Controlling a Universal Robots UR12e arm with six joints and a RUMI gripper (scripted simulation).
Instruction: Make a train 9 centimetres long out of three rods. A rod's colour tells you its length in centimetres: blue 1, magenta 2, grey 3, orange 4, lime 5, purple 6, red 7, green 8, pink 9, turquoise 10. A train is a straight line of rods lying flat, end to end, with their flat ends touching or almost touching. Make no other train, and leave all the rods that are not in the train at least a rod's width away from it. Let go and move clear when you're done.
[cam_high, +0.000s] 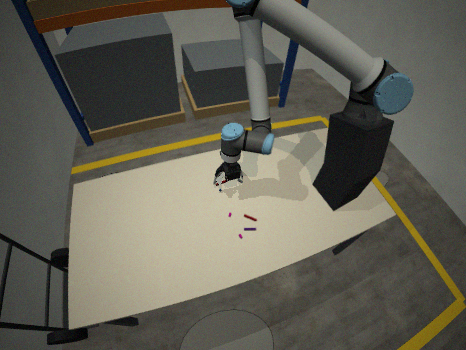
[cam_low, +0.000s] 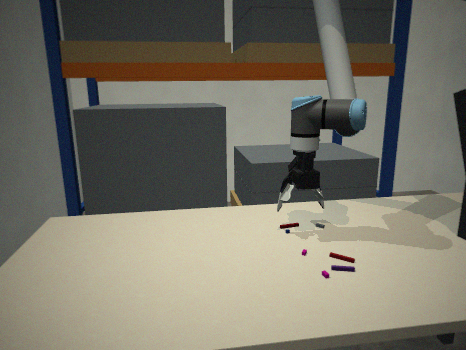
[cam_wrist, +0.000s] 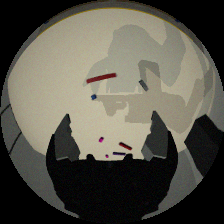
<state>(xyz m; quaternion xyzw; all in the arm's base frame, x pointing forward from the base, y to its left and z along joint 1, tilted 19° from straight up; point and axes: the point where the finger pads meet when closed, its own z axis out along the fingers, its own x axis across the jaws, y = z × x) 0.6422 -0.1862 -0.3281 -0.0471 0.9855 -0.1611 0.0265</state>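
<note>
My gripper hangs open and empty a little above the far part of the table, pointing down; it also shows in the top view. Under it lie a red rod, a small blue rod and a short grey rod, all apart from one another. In the wrist view the red rod, blue rod and grey rod lie ahead of the fingers. Nearer the front lie a magenta rod, a second red rod, a purple rod and a second magenta rod.
A dark block on the arm's base side overhangs the table's right end. Grey crates stand on a blue rack behind the table. A yellow floor line runs round the table.
</note>
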